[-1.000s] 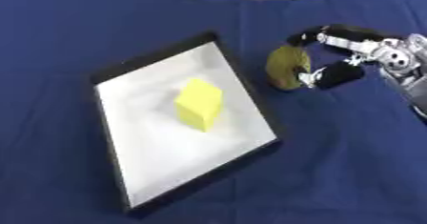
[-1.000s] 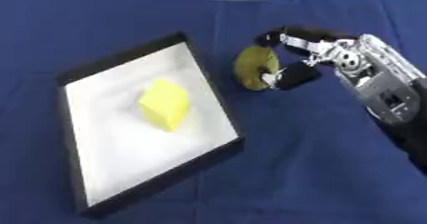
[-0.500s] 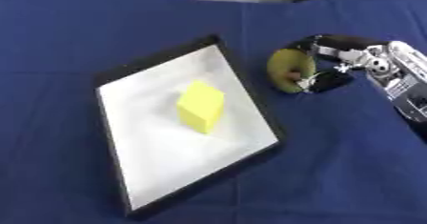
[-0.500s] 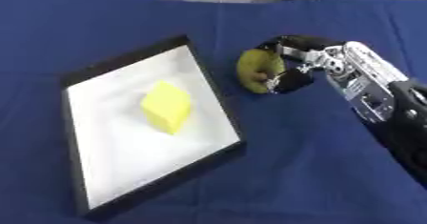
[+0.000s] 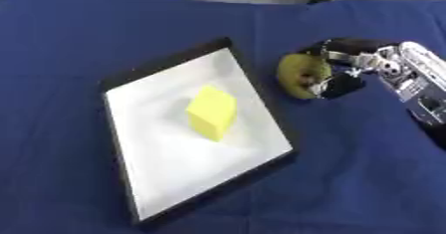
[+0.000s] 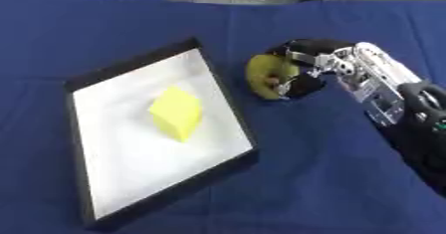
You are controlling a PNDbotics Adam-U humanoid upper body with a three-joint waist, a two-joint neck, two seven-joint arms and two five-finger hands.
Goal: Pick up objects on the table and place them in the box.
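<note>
Where the blue cloth covers the desk, a rounded yellow-green object sits just right of the box, close to its upper right corner but apart from the rim. It looks like a small fruit, dull olive-yellow with a darker patch on the side facing the robot's right hand; what it is exactly cannot be made out. That hand comes in from the right edge, silver and black, with its fingers curled over the top and far side of the object and the thumb tucked against the near side, so the object is pinched between them. Whether the object rests on the cloth or is lifted off it cannot be told.

Black-rimmed and shallow, the box has a white floor and lies askew on the desk, one corner pointing away toward the top of the view. A yellow block stands in it, a little above the middle of the white floor and well clear of every wall. White floor lies open around the block, widest toward the near corner. Bare blue cloth spreads below the right hand and left of the box.
</note>
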